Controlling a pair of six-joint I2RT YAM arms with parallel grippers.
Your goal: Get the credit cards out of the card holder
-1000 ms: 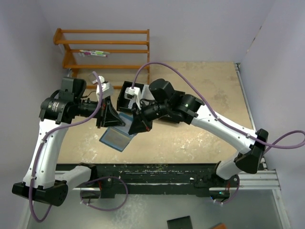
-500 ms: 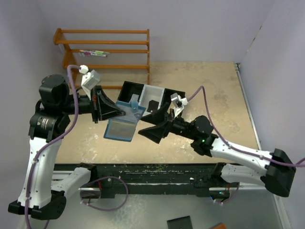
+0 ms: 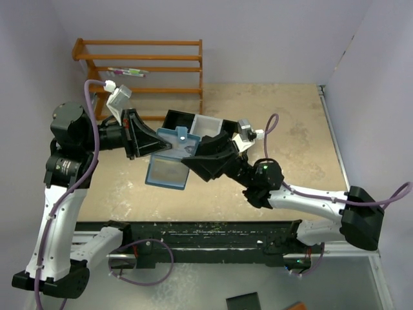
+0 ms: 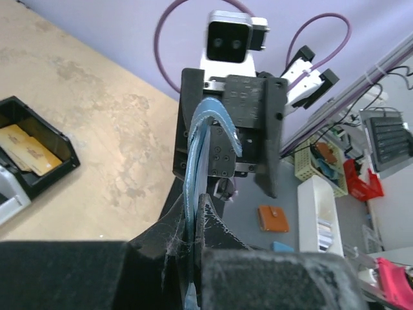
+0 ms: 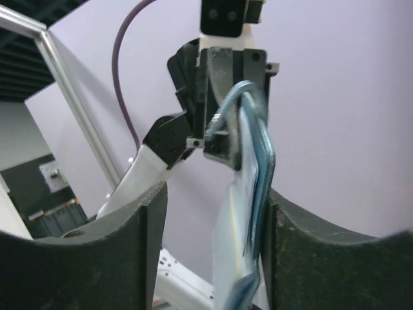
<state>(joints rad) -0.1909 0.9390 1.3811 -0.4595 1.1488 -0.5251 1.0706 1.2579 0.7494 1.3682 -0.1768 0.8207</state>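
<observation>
a robotics lab test cell: pale lilac partition walls (image 3: 258,39) box in a scuffed tan bench (image 3: 284,123). the left arm (image 3: 61,200) and right arm (image 3: 316,200) sit along a black rail (image 3: 213,232) beside aluminium framing (image 3: 352,240). past the partition, the left wrist view shows cluttered storage baskets (image 4: 319,161).

Top external camera: mounted high behind the arm bases at lower frame, looking steeply down over the whole table (image 3: 290,129) from a distance. Left wrist camera sights closely along its own fingers, head-on at the right gripper (image 4: 227,139); right wrist camera faces back, tilted upward, at the left gripper (image 5: 222,123). All three share the blue card holder (image 3: 169,169), edge-on in both wrist views.
</observation>
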